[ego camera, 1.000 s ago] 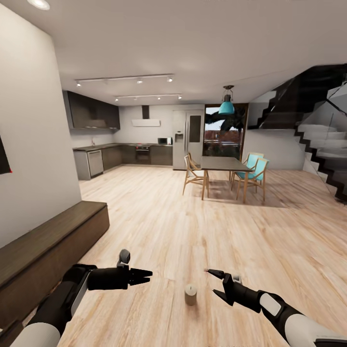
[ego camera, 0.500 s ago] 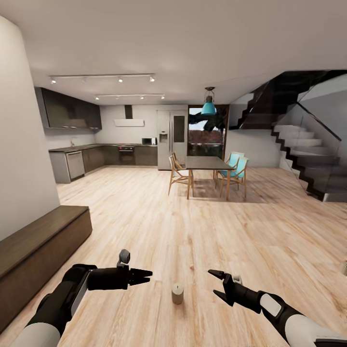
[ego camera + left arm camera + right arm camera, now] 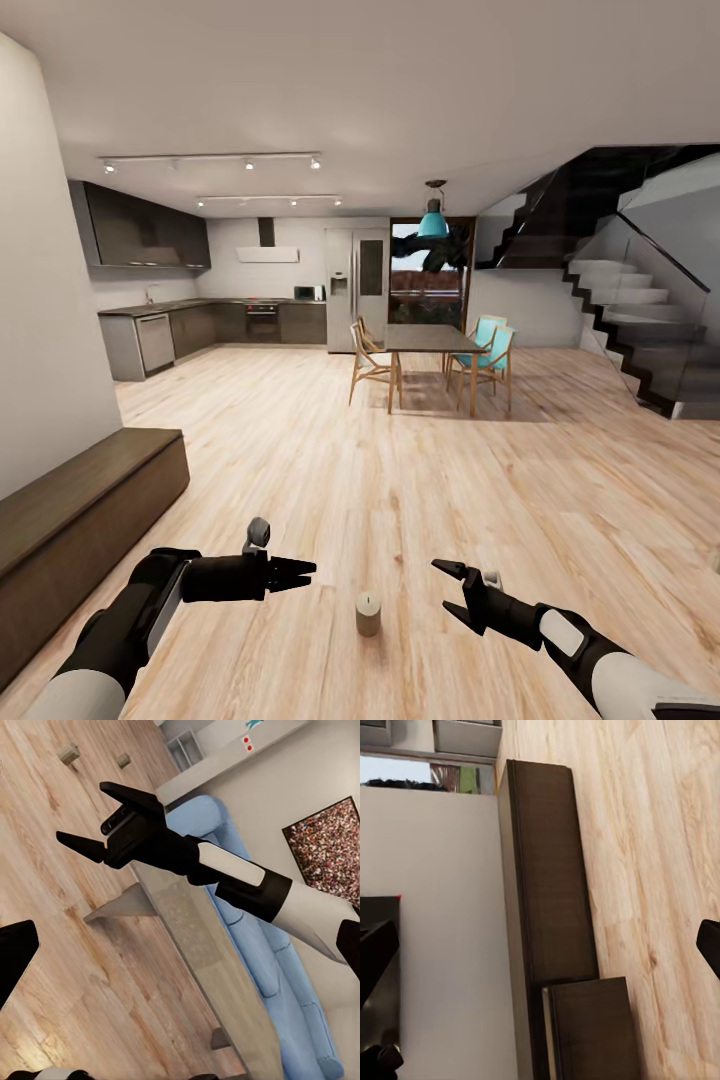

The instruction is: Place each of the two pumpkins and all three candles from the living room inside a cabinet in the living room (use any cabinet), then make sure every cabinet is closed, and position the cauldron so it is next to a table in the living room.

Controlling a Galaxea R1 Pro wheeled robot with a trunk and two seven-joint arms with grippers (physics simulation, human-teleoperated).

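Both hands are held low over the wooden floor (image 3: 420,470): the left hand (image 3: 305,571) is seen with its fingers apart, and the right hand (image 3: 448,590) is spread and holds nothing. Between them a small candle (image 3: 368,613) is seen standing upright on the floor. At the left wall the long dark cabinet (image 3: 80,520) is seen with one front pulled open.
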